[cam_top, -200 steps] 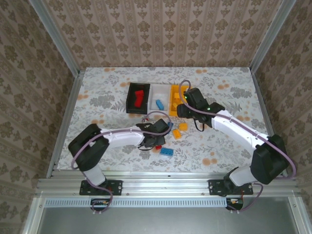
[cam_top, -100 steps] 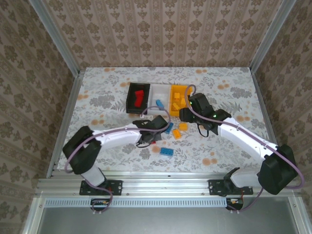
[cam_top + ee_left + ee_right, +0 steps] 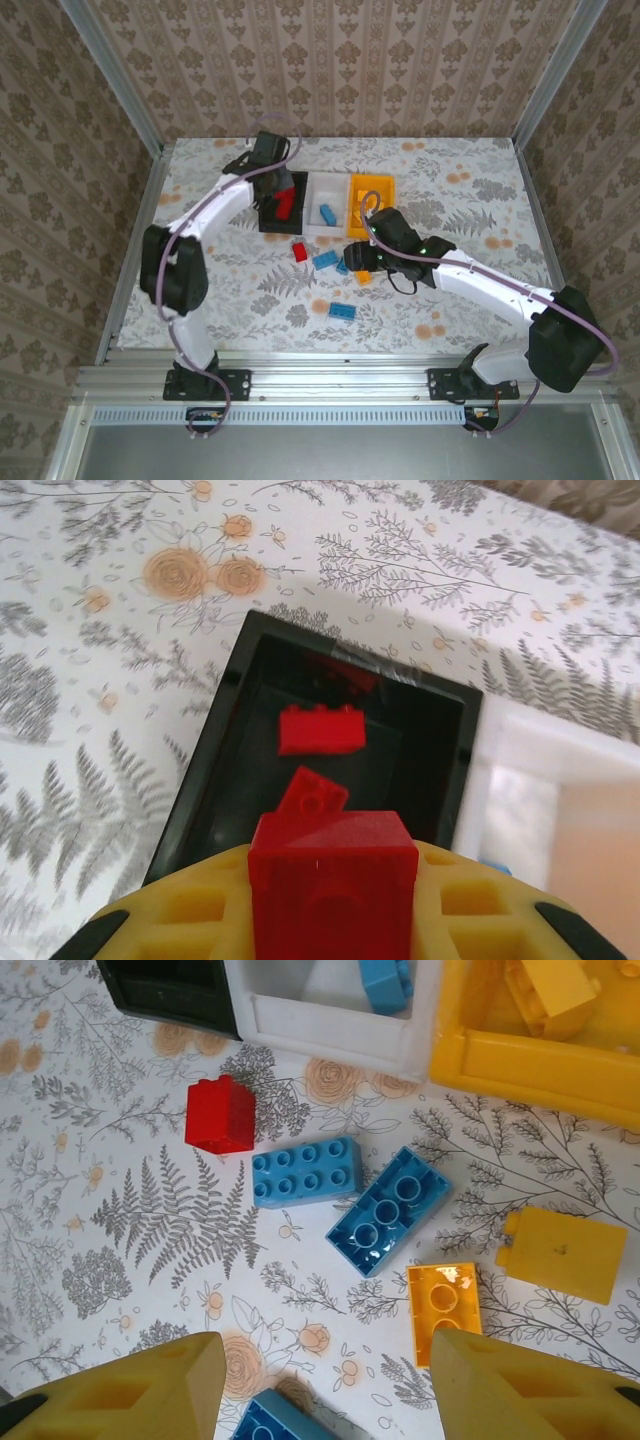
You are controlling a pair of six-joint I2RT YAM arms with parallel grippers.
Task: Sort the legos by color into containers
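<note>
Top external: the left gripper point(image 3: 280, 188) hangs over the black bin point(image 3: 266, 214), which sits in a row with the white bin point(image 3: 325, 232) and yellow bin point(image 3: 372, 179). The right gripper point(image 3: 352, 254) hovers above loose legos point(image 3: 325, 260) on the surface point(image 3: 470, 200). Left wrist: the gripper is pinching a red lego point(image 3: 333, 880) above the black bin, where two more reds point(image 3: 320, 728) lie. Right wrist: its fingers point(image 3: 130, 1390) are spread and empty over a loose red lego point(image 3: 220, 1115), two blue legos point(image 3: 305, 1172) and two orange legos point(image 3: 443, 1310), just beside the bins.

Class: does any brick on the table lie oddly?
Yes. One blue plastic studded brick lies upside down, its hollow tubes facing up, beside another blue brick that lies studs-up on the floral-patterned table.
</note>
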